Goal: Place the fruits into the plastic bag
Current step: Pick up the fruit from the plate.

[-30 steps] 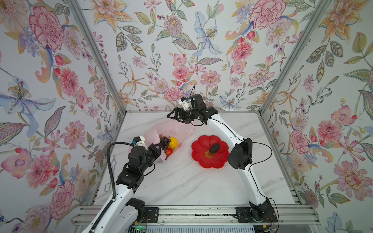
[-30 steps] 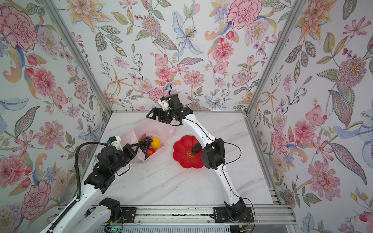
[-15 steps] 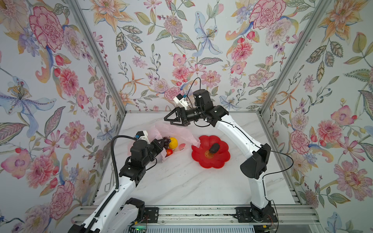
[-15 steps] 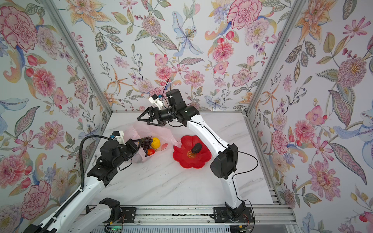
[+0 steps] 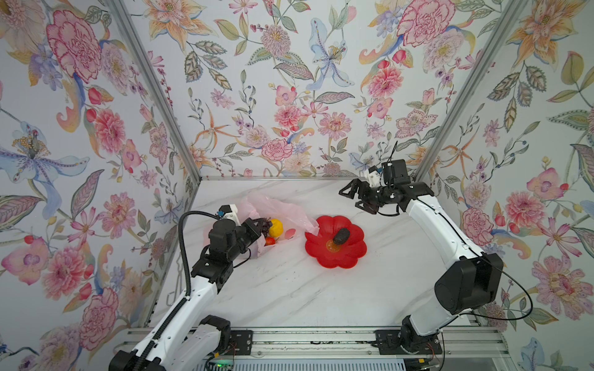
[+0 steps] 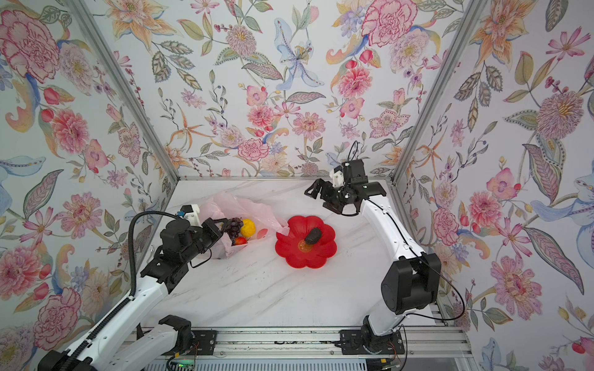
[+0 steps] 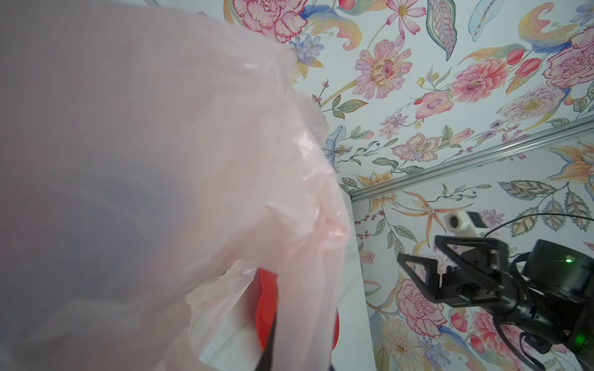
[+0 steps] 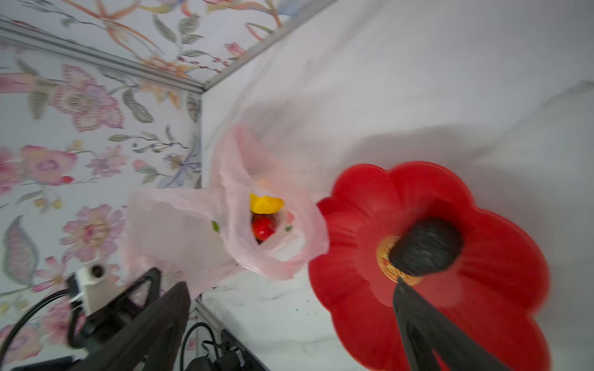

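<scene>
On table (image 5: 289,289), toward left edge: plastic bag (image 5: 279,208), mouth open, rim pinched in left gripper (image 5: 258,226); print unreadable. Mid-table: red flower plate (image 5: 352,257), gold centre emblem (image 5: 331,246) illegible, dark oblong fruit (image 5: 341,236) lying on it. Right gripper (image 5: 352,199) spread wide, empty, near far right corner. Inside bag: yellow fruit (image 5: 275,227), grape bunch (image 5: 265,224), red fruit (image 5: 270,241).
</scene>
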Robot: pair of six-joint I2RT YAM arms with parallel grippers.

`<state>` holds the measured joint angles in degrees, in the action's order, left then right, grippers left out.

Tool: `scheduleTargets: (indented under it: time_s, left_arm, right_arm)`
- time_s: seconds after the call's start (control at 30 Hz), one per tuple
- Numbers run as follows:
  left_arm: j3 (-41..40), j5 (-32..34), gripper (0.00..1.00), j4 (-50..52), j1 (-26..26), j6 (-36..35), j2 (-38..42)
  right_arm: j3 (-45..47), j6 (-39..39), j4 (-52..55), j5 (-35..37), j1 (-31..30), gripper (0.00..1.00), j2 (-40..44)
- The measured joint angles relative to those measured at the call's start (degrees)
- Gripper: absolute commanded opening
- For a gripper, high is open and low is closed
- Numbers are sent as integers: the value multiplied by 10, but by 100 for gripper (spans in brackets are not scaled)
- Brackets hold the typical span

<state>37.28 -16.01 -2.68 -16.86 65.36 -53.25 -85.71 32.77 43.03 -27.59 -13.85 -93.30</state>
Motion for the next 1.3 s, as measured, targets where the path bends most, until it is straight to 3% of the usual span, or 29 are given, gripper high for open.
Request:
scheduleTargets:
  time_s: [0.13,0.4,0.7,0.9,1.3]
  left_arm:
    - [0,-3,0,0,0,0,0]
    - [0,-3,0,0,0,0,-4]
    - [-15,-3,0,1,0,0,17]
    - [-23,-1,0,7,0,0,36]
    - [-23,-1,0,14,9,0,33]
  right_arm:
    - [49,-31,63,61,-16,98,0]
    - [37,-44,103,162,-68,95,-44]
    - [-21,16,101,238,-109,99,-144]
    - [-53,63,97,254,-116,99,-176]
    - [-66,68,62,224,-115,99,-240]
